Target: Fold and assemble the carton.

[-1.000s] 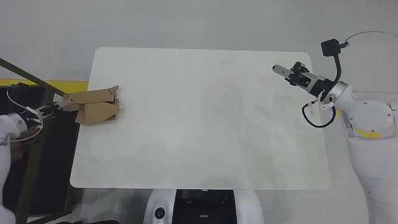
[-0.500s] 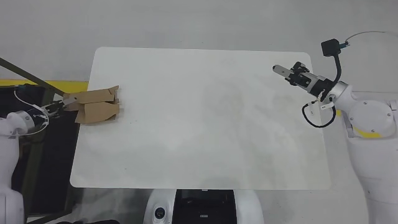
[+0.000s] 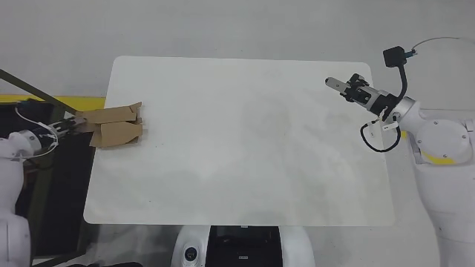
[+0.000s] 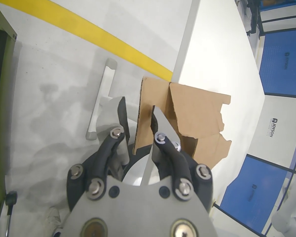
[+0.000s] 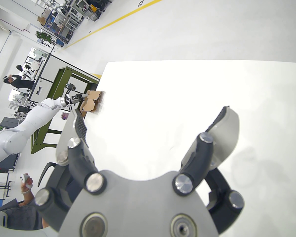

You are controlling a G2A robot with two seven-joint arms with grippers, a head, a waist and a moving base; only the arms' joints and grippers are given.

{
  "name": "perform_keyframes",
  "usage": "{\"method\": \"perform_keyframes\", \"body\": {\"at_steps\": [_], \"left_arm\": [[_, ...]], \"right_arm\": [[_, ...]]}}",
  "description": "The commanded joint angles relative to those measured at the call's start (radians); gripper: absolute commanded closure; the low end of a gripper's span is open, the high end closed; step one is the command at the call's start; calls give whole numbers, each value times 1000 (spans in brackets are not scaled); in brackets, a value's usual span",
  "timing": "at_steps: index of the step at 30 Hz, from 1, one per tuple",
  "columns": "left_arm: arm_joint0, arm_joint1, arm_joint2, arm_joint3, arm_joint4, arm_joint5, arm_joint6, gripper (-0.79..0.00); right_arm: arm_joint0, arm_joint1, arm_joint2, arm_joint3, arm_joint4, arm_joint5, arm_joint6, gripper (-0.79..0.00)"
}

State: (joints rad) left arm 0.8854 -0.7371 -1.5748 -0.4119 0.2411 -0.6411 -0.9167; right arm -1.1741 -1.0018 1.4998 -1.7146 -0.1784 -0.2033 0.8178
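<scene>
A white table (image 3: 245,156) is standing on a pale workshop floor crossed by a yellow line (image 4: 88,30), with blue panels (image 4: 281,57) behind. The flattened brown carton (image 3: 115,124) is lying at the table's left edge, overhanging it. Seen from the left wrist, the left gripper (image 4: 137,104) is straddling a corrugated flap, jaws parted, not clamping. The right gripper (image 5: 150,112) is hanging wide open over the table's right side.
</scene>
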Motion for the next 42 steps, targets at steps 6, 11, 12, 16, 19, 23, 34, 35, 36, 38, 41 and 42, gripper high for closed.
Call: {"method": "perform_keyframes", "body": {"at_steps": [6, 11, 12, 16, 19, 23, 34, 35, 36, 38, 41, 42], "left_arm": [[-14, 13, -33, 17, -87, -48, -54, 0], [-17, 25, -67, -4, -185, -77, -136, 0], [-19, 27, -74, -16, -205, -81, -153, 0], [-15, 31, -88, -76, -281, -61, -201, 0], [1, 31, -86, -143, -334, -36, -226, 0], [23, 29, -80, -237, -411, 4, -266, 0], [50, 11, -24, -452, -571, 121, -358, 0], [50, 9, -18, -465, -598, 139, -375, 0], [47, 7, -13, -477, -616, 155, -381, 0], [43, 2, 5, -509, -643, 181, -395, 0], [36, -8, 44, -569, -659, 212, -384, 0], [34, -12, 57, -585, -661, 223, -376, 0]], "right_arm": [[0, 0, 0, 0, 0, 0, 0, -785], [0, 0, 0, 0, 0, 0, 0, -785], [0, 0, 0, 0, 0, 0, 0, -785], [0, 0, 0, 0, 0, 0, 0, -785], [0, 0, 0, 0, 0, 0, 0, -785], [0, 0, 0, 0, 0, 0, 0, -785], [0, 0, 0, 0, 0, 0, 0, -785], [0, 0, 0, 0, 0, 0, 0, -785], [0, 0, 0, 0, 0, 0, 0, -785], [0, 0, 0, 0, 0, 0, 0, -785], [0, 0, 0, 0, 0, 0, 0, -785], [0, 0, 0, 0, 0, 0, 0, -785]]}}
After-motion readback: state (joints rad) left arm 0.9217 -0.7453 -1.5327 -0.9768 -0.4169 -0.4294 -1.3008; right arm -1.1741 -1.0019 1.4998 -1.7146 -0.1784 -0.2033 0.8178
